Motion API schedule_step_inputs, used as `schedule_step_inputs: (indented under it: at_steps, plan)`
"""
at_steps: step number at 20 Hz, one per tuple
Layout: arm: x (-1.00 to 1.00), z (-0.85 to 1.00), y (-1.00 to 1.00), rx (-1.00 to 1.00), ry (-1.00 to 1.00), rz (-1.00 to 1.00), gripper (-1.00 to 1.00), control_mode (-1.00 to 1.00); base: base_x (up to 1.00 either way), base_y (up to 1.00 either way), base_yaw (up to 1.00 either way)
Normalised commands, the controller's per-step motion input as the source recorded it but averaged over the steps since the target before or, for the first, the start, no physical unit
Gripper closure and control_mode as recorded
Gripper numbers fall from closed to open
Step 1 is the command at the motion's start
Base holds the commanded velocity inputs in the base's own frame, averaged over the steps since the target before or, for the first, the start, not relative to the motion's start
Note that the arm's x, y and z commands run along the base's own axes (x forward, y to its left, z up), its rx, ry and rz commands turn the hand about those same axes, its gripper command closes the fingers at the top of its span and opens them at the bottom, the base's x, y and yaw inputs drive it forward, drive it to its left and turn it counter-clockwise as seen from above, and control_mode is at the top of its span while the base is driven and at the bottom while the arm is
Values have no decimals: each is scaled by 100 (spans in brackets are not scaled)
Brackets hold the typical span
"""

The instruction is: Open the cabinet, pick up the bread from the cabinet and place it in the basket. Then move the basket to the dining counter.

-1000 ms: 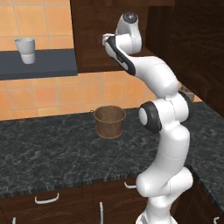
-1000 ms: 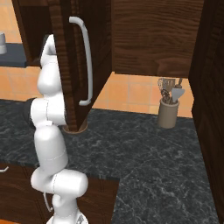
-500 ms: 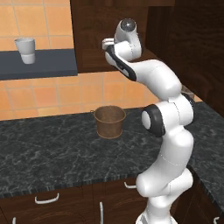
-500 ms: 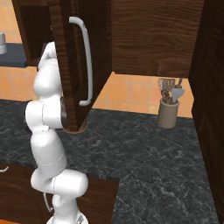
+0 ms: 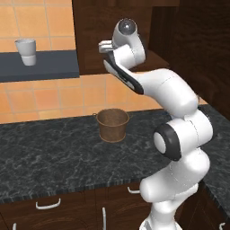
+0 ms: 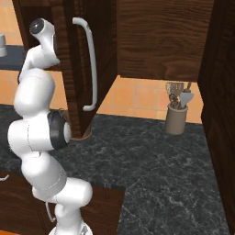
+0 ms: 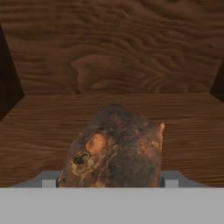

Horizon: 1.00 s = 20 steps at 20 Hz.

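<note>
Hand view: bread (image 7: 114, 148), one tan-brown mottled lump with dark patches, held between the gripper's fingers above the wooden shelf floor of the cabinet (image 7: 109, 48), close before the camera at 6 o'clock, back wall at 12 o'clock. Long axis: roughly across the picture, 9 to 3 o'clock, with a small peak toward 2 o'clock; the shape is irregular and no clear front can be told. Gripper (image 7: 109, 184): jaws spread wide, grey tips flanking the base of the lump at either side; the lump is gripped and lifted. Left base view: gripper (image 5: 106, 47) reaches into the cabinet above the black bench (image 5: 49, 157); basket (image 5: 112, 125) stands upright on that bench below, mouth empty. Right base view: cabinet door (image 6: 75, 69) swung open beside the arm. Risks, as judgement: the low grip on a rounded, uneven lump may squeeze it forward toward the back wall; a shallow hold may drop it during withdrawal; the arm may brush the open door while backing out.
</note>
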Motion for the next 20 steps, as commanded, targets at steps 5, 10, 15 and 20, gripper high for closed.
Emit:
schedule_step_inputs:
  at_steps: [5, 10, 15, 20]
  plan:
    - [-100, 1, 41, 0, -3, -2, 100, -100, 0, 0, 0]
    - [-100, 8, 1, 1, 0, -2, 100, -100, 0, 0, 0]
    - [-100, 2, 2, 2, 4, 0, 100, -100, 0, 0, 0]
    - [-100, -25, 14, 0, 7, 0, 100, -100, 0, 0, 0]
